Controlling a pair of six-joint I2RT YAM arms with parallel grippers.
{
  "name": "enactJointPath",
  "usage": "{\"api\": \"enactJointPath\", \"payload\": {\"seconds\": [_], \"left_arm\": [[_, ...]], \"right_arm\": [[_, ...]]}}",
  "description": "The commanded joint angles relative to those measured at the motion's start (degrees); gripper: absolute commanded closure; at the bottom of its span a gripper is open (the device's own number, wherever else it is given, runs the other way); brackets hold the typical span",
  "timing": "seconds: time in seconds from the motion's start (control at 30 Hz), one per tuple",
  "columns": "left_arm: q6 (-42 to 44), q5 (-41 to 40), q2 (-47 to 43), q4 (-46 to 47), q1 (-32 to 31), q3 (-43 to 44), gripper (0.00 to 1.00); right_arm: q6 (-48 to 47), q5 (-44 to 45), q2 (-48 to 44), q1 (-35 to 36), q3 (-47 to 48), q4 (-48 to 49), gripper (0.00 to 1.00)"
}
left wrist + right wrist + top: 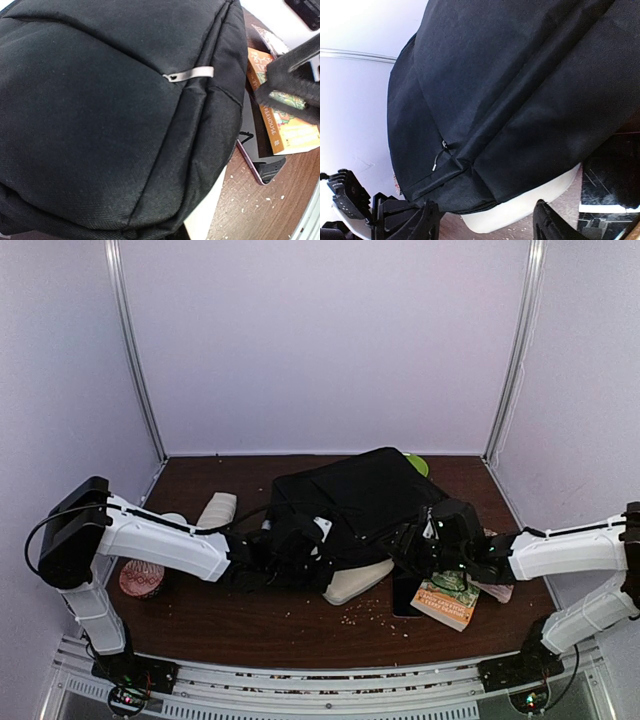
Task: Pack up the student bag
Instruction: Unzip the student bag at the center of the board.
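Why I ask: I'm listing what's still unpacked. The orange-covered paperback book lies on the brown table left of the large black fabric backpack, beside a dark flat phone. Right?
Wrong side: the orange-covered paperback book lies on the brown table right of the large black fabric backpack, beside the dark flat phone, as the top external view shows.

One backpack [360,495]. One book [447,603] and one phone [404,596], both just under the right tool [487,225]. Probably two pale pouches [215,508]: one left of the left tool [300,545], another between both tools. One round tub [140,578]. One green item [418,463] beyond the right tool.
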Motion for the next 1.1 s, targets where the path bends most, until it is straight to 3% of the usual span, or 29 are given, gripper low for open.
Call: {"api": "enactJointPath", "payload": {"seconds": [0.0,0.57,0.93,1.07], "left_arm": [[0.8,2.4,-0.5,4.6,-0.1,0.7,1.00],[1.5,2.6,-1.2,5.7,-0.8,-0.7,1.00],[1.6,2.0,-2.1,4.9,-1.0,-1.9,1.00],[1.7,0.7,-3.6,3.8,-1.0,-3.0,1.00]], "right_arm": [[8.3,-0.7,3.2,2.2,1.6,9.7,0.37],[13.2,-2.6,10.0,5.0,3.0,13.0,0.53],[15.2,-1.3,11.7,4.9,1.8,17.1,0.97],[15.2,0.0,10.6,4.7,1.1,17.4,1.00]]}}
